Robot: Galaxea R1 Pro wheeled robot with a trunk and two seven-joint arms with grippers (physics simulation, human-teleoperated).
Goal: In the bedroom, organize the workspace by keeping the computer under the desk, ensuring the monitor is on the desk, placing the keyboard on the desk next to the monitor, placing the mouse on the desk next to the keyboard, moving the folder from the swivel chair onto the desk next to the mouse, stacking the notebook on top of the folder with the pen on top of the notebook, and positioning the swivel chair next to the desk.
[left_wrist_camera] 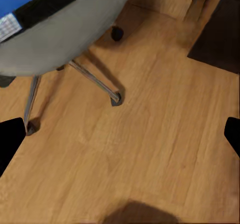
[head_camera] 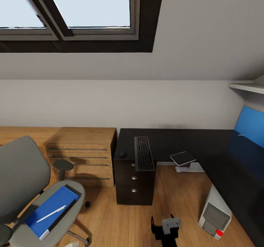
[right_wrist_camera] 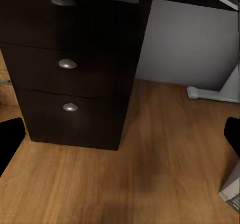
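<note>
the grey padded swivel chair (head_camera: 22, 188) is carrying a blue folder (head_camera: 51, 210) with a white pen (head_camera: 51, 213) lying on top. the black keyboard (head_camera: 143, 153) and dark mouse (head_camera: 122, 154) are sitting on the black desk surface (head_camera: 205, 144), the keyboard's near end overhanging the edge, and the white computer tower (head_camera: 215, 216) is standing on the wooden floor (head_camera: 121, 221) beside it. both the left gripper (left_wrist_camera: 120, 139) and right gripper (right_wrist_camera: 120, 139) are hanging with fingers spread wide, holding nothing.

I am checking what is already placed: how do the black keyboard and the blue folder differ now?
The black keyboard lies on the dark desk, its near end over the edge; the blue folder lies on the grey swivel chair. The folder carries a white pen; the keyboard carries nothing. Both lie flat.
</note>
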